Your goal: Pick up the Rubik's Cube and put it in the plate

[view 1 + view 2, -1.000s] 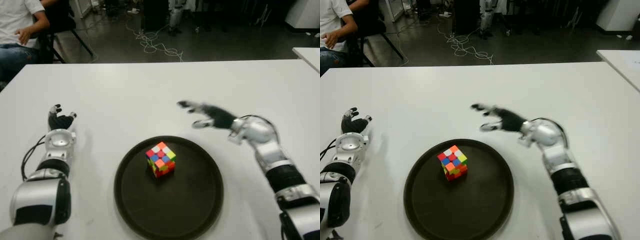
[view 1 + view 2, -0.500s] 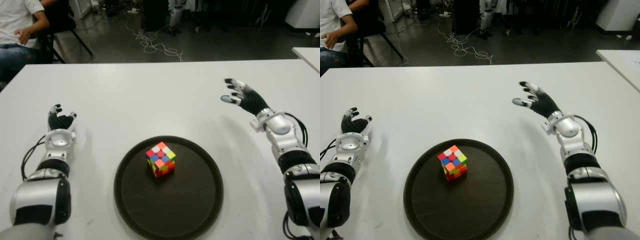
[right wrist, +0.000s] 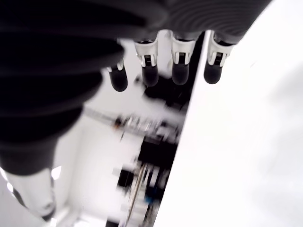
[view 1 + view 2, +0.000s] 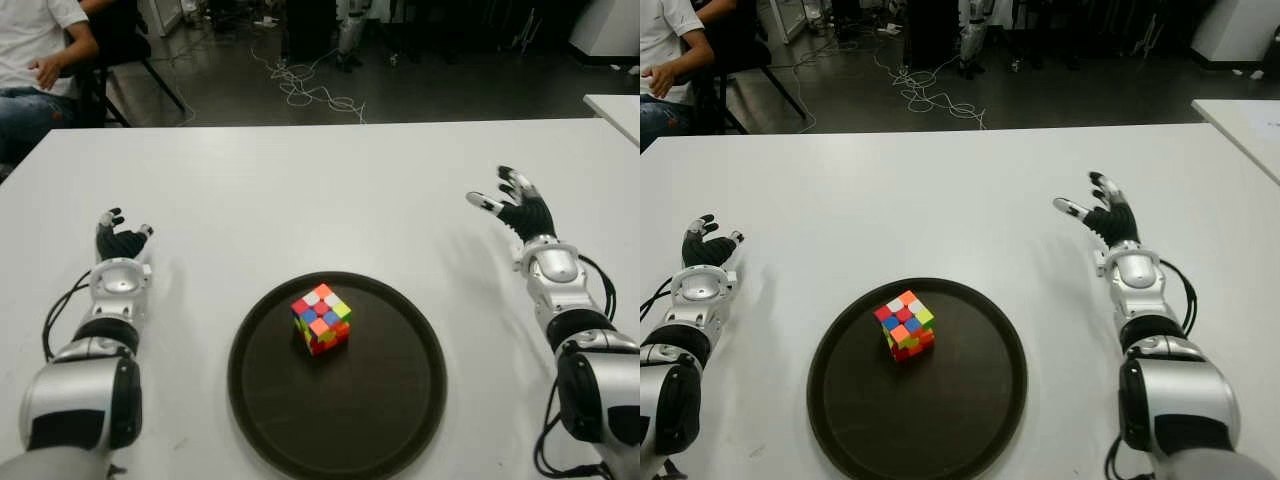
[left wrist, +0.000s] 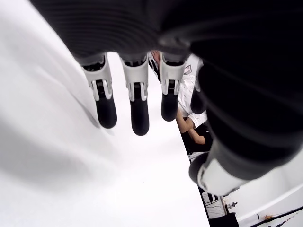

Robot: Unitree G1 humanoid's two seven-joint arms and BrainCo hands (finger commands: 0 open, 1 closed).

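The Rubik's Cube (image 4: 321, 319), with mixed coloured faces, sits inside the round dark plate (image 4: 395, 400) on the white table, slightly left of the plate's middle. My right hand (image 4: 515, 207) is out to the right of the plate, well away from the cube, its fingers (image 3: 150, 70) spread and holding nothing. My left hand (image 4: 119, 240) shows at the table's left side, far from the plate, with its fingers (image 5: 136, 104) relaxed and nothing in them.
A person in a white shirt (image 4: 35, 45) sits on a chair beyond the table's far left corner. Cables (image 4: 305, 85) lie on the dark floor behind the table. Another white table's corner (image 4: 615, 108) shows at the far right.
My right hand has pulled back from just above the plate's far rim to the table's right side, fingers still spread. The cube, the plate and my left hand have not moved.
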